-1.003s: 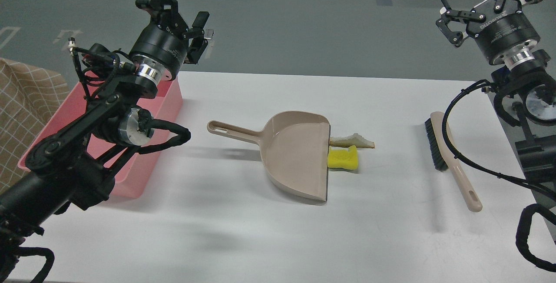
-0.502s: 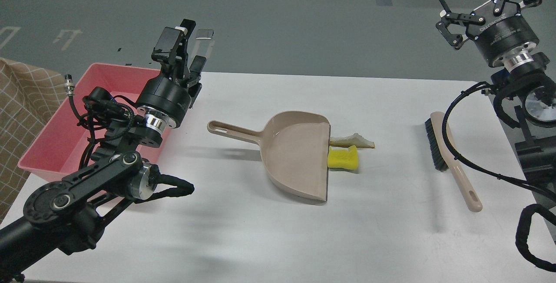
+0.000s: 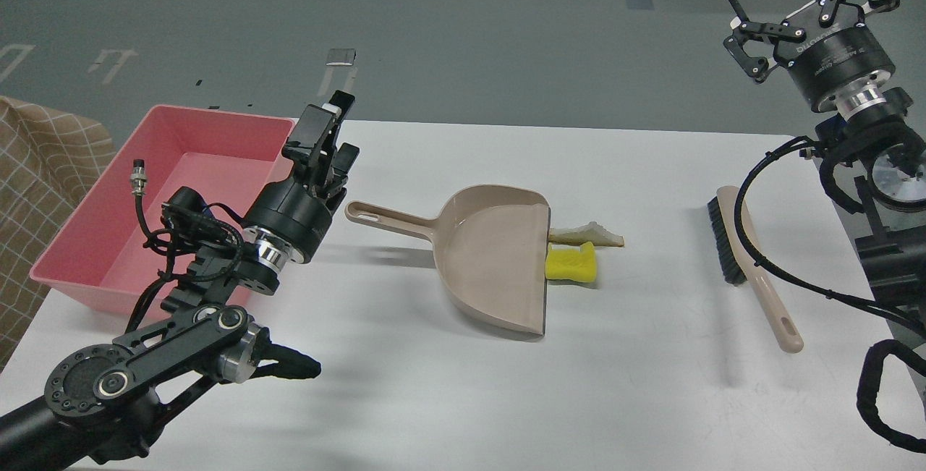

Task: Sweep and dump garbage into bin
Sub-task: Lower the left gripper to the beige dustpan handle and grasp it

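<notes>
Scraps waiting at the dustpan's lip

The sponge and bread look light and soft, touching our dustpan; we would grip its stiff handle. Our left gripper and right gripper are spread, empty; bin far left.

Grey floor behind the white table; checkered cloth left.

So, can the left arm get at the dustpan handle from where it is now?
Probably yes. The left gripper hangs just left of the dustpan handle, and only bare table shows between them. The bin stands further left, out of the way.
</notes>
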Motion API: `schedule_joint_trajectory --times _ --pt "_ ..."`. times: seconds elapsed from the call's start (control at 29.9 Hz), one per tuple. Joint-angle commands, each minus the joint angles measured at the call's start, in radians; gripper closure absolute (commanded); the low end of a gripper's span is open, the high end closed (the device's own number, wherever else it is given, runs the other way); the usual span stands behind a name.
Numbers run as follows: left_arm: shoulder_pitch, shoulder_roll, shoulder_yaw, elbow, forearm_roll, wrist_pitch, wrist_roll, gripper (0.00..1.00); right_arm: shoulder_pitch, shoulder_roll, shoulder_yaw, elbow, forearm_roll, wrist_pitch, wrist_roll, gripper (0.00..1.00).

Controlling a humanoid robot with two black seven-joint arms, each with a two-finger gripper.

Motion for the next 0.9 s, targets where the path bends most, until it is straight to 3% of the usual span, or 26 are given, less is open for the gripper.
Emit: schedule_joint_trajectory --times 0.0,0.87 --pt "0.043 -0.005 0.017 0.005 0.086 0.0 0.001 0.02 0.0 0.0 0.0 0.0 0.0 0.0 0.0 0.0" --pt "0.087 -0.047 0.129 0.183 0.179 0.0 0.004 0.02 0.0 0.006 0.0 0.002 0.0 0.0 0.0 0.0"
